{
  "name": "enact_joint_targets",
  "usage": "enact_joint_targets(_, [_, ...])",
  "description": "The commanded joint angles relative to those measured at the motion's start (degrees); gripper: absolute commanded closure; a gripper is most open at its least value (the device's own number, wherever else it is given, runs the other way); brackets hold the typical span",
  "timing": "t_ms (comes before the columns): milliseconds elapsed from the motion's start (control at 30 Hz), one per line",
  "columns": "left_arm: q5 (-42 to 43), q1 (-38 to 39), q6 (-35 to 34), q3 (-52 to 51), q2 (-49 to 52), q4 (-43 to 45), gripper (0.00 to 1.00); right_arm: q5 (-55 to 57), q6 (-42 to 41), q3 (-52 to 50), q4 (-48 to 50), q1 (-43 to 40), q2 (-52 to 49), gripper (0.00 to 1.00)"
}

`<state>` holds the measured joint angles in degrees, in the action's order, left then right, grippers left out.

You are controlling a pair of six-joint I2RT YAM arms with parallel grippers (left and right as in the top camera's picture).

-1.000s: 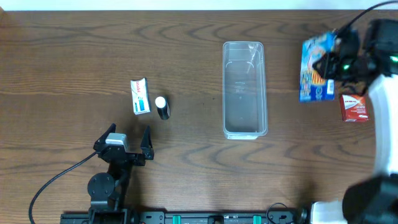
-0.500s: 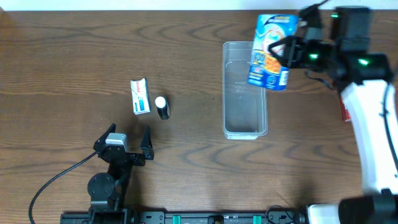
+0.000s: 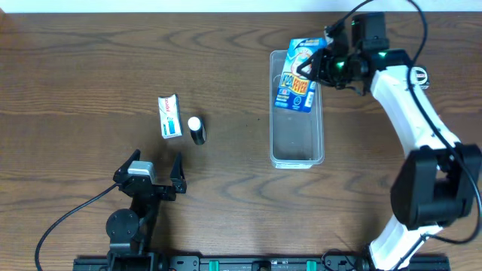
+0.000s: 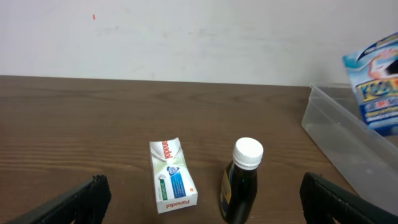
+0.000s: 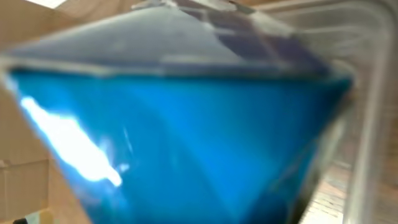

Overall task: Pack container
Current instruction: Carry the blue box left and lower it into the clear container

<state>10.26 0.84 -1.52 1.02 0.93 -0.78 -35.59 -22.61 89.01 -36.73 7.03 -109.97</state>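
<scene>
The clear container (image 3: 297,143) lies lengthwise right of the table's middle. My right gripper (image 3: 325,64) is shut on a blue Kool Fever box (image 3: 298,74) and holds it tilted over the container's far end. The box fills the right wrist view (image 5: 186,137) and hides the fingers; the container's wall (image 5: 373,93) shows at the right. My left gripper (image 3: 154,172) is open and empty near the front left. In the left wrist view the container (image 4: 345,140) and the box (image 4: 378,84) show at the right.
A white Panadol box (image 3: 169,117) and a dark bottle with a white cap (image 3: 196,129) stand left of the container, just ahead of my left gripper (image 4: 202,199). They also show in the left wrist view: box (image 4: 172,177), bottle (image 4: 242,183).
My right gripper has carried the blue box leftward from the right side of the table to over the container's far end, and lower. The left arm has not moved.
</scene>
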Motion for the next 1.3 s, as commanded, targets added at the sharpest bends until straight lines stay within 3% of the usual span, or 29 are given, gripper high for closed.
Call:
enact_joint_targets(0, [0.39, -0.28, -0.26, -0.79, 0.11, -2.21, 0.02, -3.69, -1.18, -0.24, 0.66, 0.87, -1.22, 0.76])
enact_joint_targets(100, [0.39, -0.28, -0.26, -0.79, 0.11, -2.21, 0.02, -3.89, -1.11, -0.24, 1.01, 0.90, -2.01, 0.71])
enact_joint_targets(167, [0.37, -0.28, -0.26, -0.79, 0.11, -2.21, 0.02, -3.89, -1.14, -0.24, 1.01, 0.90, -2.03, 0.56])
enact_joint_targets(300, [0.37, -0.28, -0.26, -0.79, 0.11, -2.21, 0.02, -3.89, -1.14, -0.24, 0.98, 0.90, -2.03, 0.45])
enact_joint_targets(1000, [0.39, -0.28, -0.26, -0.79, 0.11, -2.21, 0.02, -1.07, -0.26, 0.15, 0.17, 1.09, 0.15, 0.50])
enact_joint_targets(1267, [0.39, -0.28, -0.26, -0.79, 0.11, -2.21, 0.02, 2.54, 7.87, 6.93, -7.37, -4.48, 7.34, 0.37])
